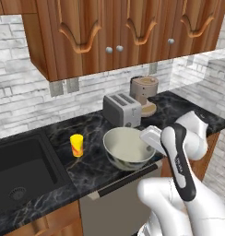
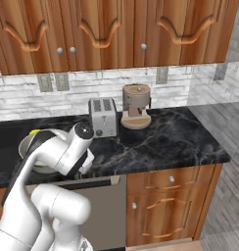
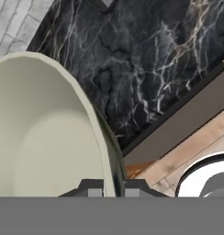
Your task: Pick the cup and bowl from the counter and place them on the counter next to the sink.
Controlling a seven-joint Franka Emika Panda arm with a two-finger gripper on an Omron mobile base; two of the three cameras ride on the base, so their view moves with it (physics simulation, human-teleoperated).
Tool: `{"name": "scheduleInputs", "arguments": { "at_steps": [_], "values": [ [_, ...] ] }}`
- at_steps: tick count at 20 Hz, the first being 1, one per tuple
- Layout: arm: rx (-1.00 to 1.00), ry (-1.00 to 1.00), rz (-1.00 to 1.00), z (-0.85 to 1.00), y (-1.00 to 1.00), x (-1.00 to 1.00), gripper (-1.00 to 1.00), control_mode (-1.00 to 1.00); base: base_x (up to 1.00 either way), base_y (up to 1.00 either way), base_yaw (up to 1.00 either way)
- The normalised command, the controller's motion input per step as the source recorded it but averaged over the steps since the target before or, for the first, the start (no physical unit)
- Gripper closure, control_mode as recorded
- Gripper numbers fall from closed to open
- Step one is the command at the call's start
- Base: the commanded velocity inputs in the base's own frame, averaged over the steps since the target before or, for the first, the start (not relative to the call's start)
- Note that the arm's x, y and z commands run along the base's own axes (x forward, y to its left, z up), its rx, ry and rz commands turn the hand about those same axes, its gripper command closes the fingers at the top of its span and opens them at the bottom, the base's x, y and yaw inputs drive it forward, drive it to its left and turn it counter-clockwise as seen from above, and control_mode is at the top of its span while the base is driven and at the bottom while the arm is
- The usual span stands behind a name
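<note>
Two finger tips of my gripper (image 3: 114,189) pinch the bowl (image 1: 128,147) by its rim — one inside, one outside. The cup (image 1: 77,145) stands on the counter (image 1: 86,173) just beside the sink (image 1: 22,168).

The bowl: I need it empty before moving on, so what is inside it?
The bowl shows only its bare pale inside. The gripper pinches the rim and covers that bit.

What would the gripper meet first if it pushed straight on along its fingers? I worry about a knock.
The gripper is already shut on the bowl rim; beyond that, likely the counter.
</note>
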Motion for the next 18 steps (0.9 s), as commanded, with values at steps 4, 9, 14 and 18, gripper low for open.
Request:
{"name": "scheduleInputs", "arguments": {
  "at_steps": [4,9,14,18],
  "values": [
    [-0.01,0.01,0.00,-0.01,0.51,0.16,1.00,-1.00,0.00,0.00,0.00],
    [0.00,0.06,0.00,0.00,0.11,0.00,1.00,-1.00,0.00,0.00,0.00],
    [0.00,0.00,0.00,-0.15,0.02,0.00,1.00,-1.00,0.00,0.00,0.00],
    [0.00,0.00,0.00,-0.26,0.00,0.14,1.00,-1.00,0.00,0.00,0.00]
  ]
}}
